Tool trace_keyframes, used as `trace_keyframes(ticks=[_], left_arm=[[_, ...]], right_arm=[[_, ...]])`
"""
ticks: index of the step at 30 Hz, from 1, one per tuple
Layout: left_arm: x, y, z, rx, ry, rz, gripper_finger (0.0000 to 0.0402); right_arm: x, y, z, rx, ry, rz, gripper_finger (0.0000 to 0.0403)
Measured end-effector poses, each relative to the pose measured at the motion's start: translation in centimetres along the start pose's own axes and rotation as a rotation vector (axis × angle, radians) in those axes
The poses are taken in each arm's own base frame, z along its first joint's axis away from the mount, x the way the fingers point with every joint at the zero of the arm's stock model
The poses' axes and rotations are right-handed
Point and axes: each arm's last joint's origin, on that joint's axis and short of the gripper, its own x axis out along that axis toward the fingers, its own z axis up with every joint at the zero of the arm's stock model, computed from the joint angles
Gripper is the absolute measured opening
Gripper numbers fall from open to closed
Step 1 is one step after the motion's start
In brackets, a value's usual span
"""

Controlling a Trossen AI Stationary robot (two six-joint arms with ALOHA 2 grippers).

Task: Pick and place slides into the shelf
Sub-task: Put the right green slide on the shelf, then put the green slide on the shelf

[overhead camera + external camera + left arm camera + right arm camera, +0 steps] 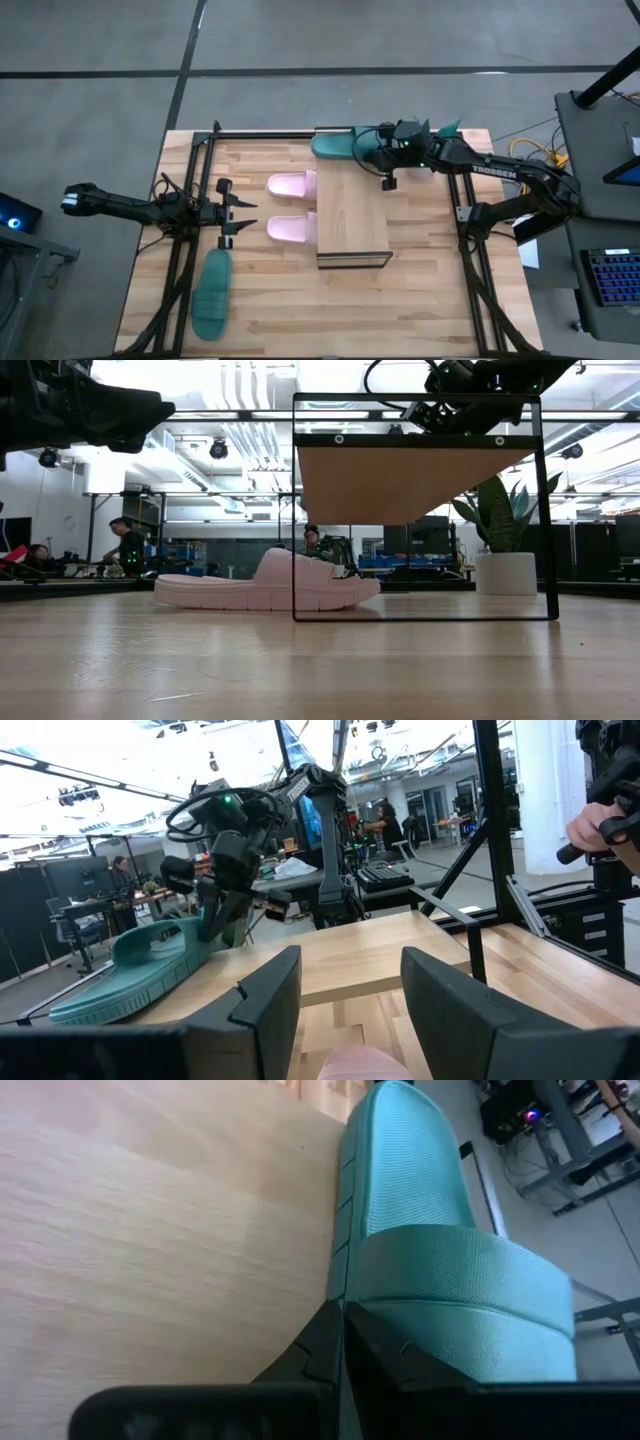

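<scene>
Sitting mid-frame in the high view, the shelf [353,215] has its light plank top bare except along the far edge, and two pale pink slides [292,207] lie side by side against its left edge, toes pushed under the plank. Up at top centre, a teal slide [338,145] rests at the shelf's far corner with the right gripper [385,150] over its toe end; the right wrist view shows those fingers closed together on the slide's side edge, just beside the wide strap [470,1295]. Lower left, the second teal slide [212,291] lies alone on the tabletop, and the left gripper [236,215] hovers just above it in the frame with fingers spread and nothing between them. These slides look light, soft foam: likely to bend if held by one end, so a pinch at the sole edge near the strap, or on the strap itself, seems the safest hold.
</scene>
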Motion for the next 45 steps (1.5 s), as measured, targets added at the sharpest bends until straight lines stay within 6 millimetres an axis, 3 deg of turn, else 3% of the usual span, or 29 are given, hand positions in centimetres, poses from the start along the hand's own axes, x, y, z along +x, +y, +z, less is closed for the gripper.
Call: trace_keyframes(ticks=[11,19,25,31,36,41,45], left_arm=[[0.0,0.0,0.0,0.000,0.000,0.000,0.0160],[0.0,0.0,0.0,0.000,0.000,0.000,0.0160],[0.0,0.0,0.0,0.000,0.000,0.000,0.0160],[0.0,0.0,0.0,-0.018,0.001,-0.001,0.0160],[0.4,-0.2,-0.5,-0.310,0.077,-0.006,0.0160],[0.7,-0.6,-1.6,-0.690,0.331,-0.018,0.0160],[1.1,-1.5,-0.7,-1.036,0.536,-0.265,0.0160]], right_arm=[[0.1,0.1,-0.1,0.035,0.008,0.010,0.0011],[-1.0,0.0,0.4,0.071,-0.029,-0.001,0.0077],[-3.6,0.1,1.8,0.116,-0.212,0.079,0.0135],[-7.4,0.3,3.1,0.155,-0.331,0.035,0.0164],[-9.6,0.8,3.7,0.184,-0.399,0.030,0.0166],[-10.2,1.1,4.0,0.151,-0.424,0.030,0.0160],[-9.7,1.1,3.9,0.159,-0.409,0.042,0.0155]])
